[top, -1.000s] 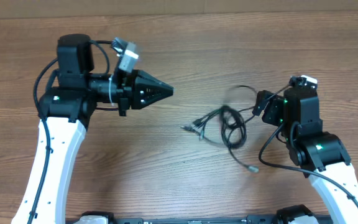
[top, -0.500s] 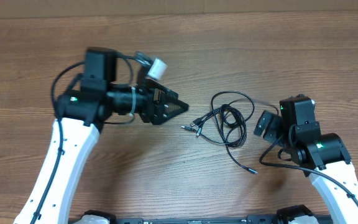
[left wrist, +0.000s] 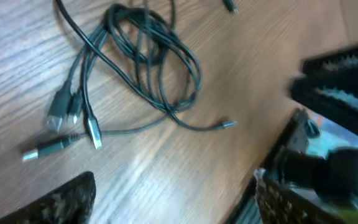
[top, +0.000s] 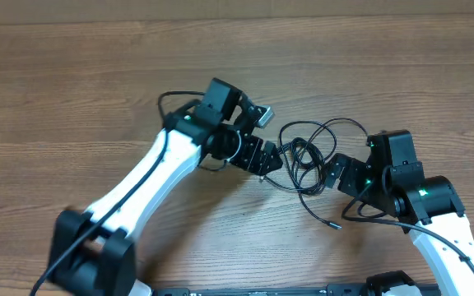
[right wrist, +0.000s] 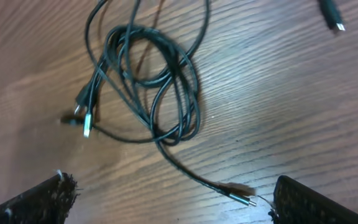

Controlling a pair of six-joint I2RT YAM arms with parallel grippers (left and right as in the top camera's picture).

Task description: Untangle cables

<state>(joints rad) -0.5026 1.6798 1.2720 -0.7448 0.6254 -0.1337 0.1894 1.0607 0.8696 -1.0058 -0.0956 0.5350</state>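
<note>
The left jaws are seen spread wide in the left wrist view, with nothing gripped between them; they are held over the desk (left wrist: 247, 81), near the plug ends (left wrist: 73, 130) of the cables (left wrist: 148, 62). The right jaws are likewise parted and empty, and are held over the wood near one loose silvery tip (right wrist: 244, 198). The cables are laid on the desk between the two sets of jaws as a tangle of thin black loops, with the plugs clustered on the side of the left arm (top: 171, 156) and two tails trailed towards the right arm (top: 422, 197).
</note>
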